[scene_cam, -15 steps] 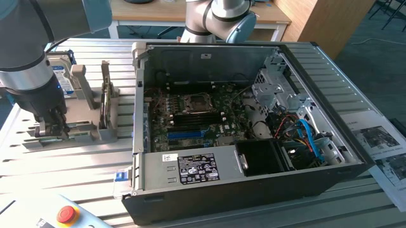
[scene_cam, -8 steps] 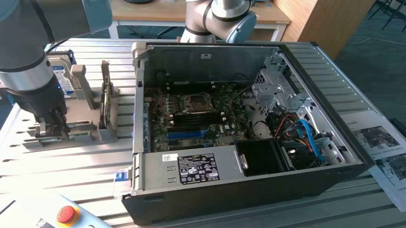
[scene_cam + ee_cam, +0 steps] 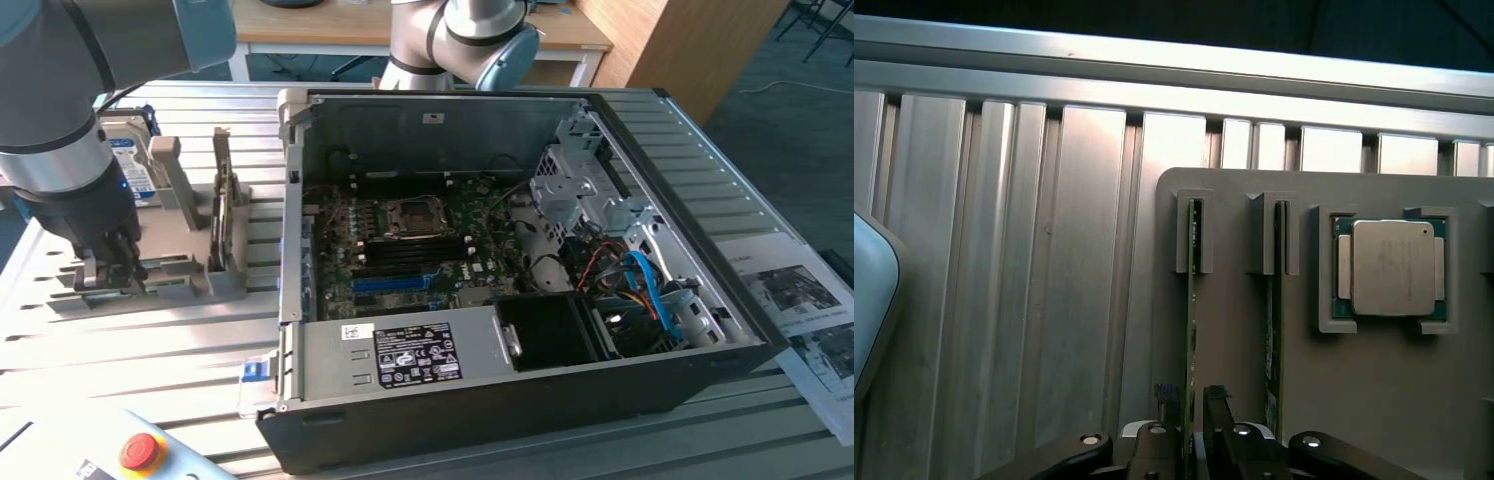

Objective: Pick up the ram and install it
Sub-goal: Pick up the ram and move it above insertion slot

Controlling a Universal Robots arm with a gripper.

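Observation:
Two rams stand on edge in side-by-side slots of a grey holder (image 3: 1244, 360); they are thin green boards. My gripper (image 3: 1191, 425) is down over one ram (image 3: 1192, 320), with a dark finger on each side of the board and small gaps showing, so it is open. The other ram (image 3: 1276, 320) stands one slot over, untouched. In the exterior view the gripper (image 3: 114, 268) sits low on the grey holder (image 3: 174, 270) at that view's left, beside the open computer case (image 3: 534, 400).
A square silver processor (image 3: 1392, 268) lies in a recess of the holder beyond the second ram. Inside the case the motherboard shows blue slots (image 3: 394, 284) and a processor socket (image 3: 407, 218). A red stop button (image 3: 140, 452) sits near the front edge. Papers (image 3: 801, 300) lie at the right.

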